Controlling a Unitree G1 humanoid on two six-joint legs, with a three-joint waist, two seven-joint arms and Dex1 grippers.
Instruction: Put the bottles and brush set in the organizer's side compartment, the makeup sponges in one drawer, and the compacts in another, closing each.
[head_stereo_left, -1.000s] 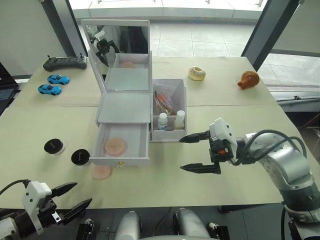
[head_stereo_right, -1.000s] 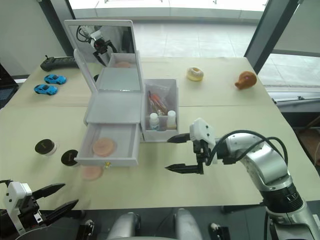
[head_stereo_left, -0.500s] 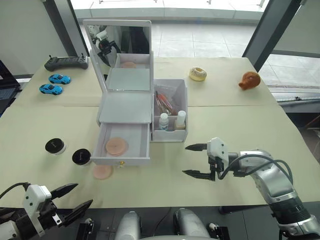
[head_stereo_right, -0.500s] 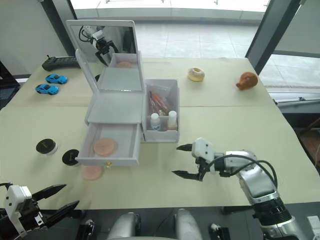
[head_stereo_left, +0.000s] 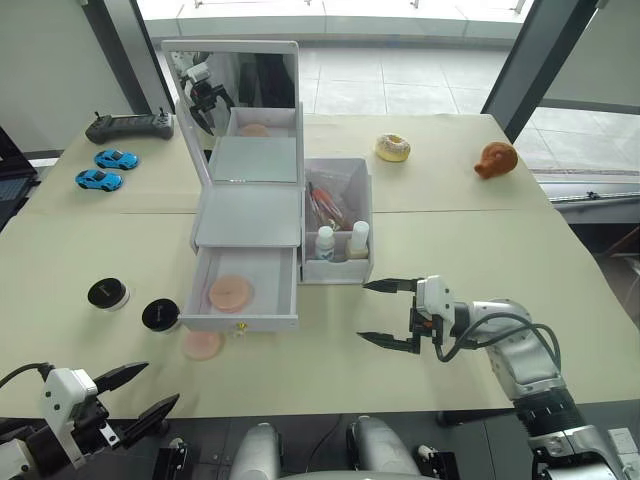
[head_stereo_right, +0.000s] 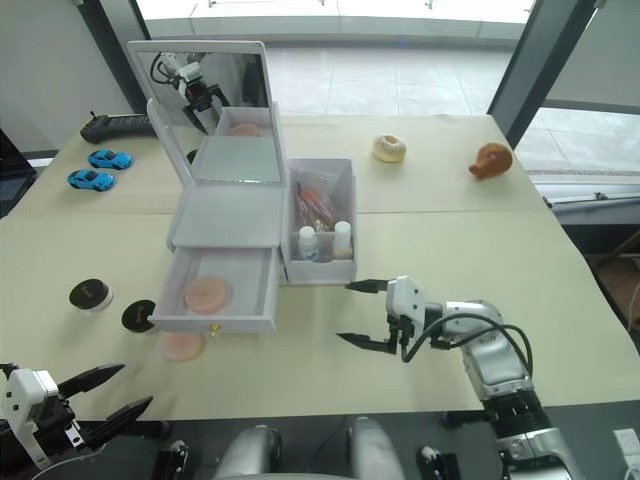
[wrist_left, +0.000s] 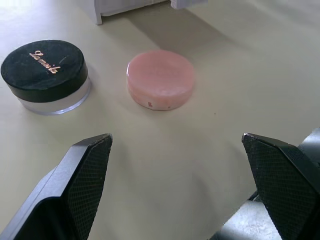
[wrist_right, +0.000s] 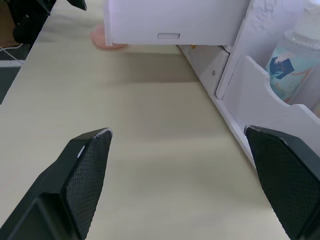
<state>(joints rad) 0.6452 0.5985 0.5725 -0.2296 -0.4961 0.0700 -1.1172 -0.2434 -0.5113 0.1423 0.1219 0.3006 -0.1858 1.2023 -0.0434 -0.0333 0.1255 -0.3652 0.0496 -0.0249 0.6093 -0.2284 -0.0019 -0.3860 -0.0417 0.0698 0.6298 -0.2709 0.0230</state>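
**A:** What do we have on the table at this point?

**B:** One makeup sponge (head_stereo_left: 231, 293) lies flat in the open lower drawer (head_stereo_left: 243, 295) of the organizer (head_stereo_left: 250, 215). The second sponge (wrist_left: 160, 79) rests on the table (head_stereo_left: 480, 230) just in front of that drawer's corner. The two compacts (head_stereo_left: 161, 315) stand on the table left of the drawer, one just beside the loose sponge. The bottles (head_stereo_left: 326, 243) and brush set (head_stereo_left: 326, 205) stand in the side compartment (head_stereo_left: 340, 268).

**A:** And our end effectors?

**B:** The left gripper (head_stereo_left: 130, 393) hangs near the table's front edge, fingers spread wide and empty, aimed at the loose sponge. The right gripper (head_stereo_left: 390, 314) hovers low over the table, in front of the side compartment, also spread and holding nothing.

**A:** How do we expect the loose sponge to handle?

**B:** We judge it light, soft and compressible, with a matte surface that should grip well. It sits low, so we would close across its rim, one finger each side, with modest force; heavy clamping would deform it and it could spring out.

**A:** And the compacts?

**B:** Rigid and smooth-sided, likely slippery. We would grip across the white side wall below the black lid, not on the lid alone.
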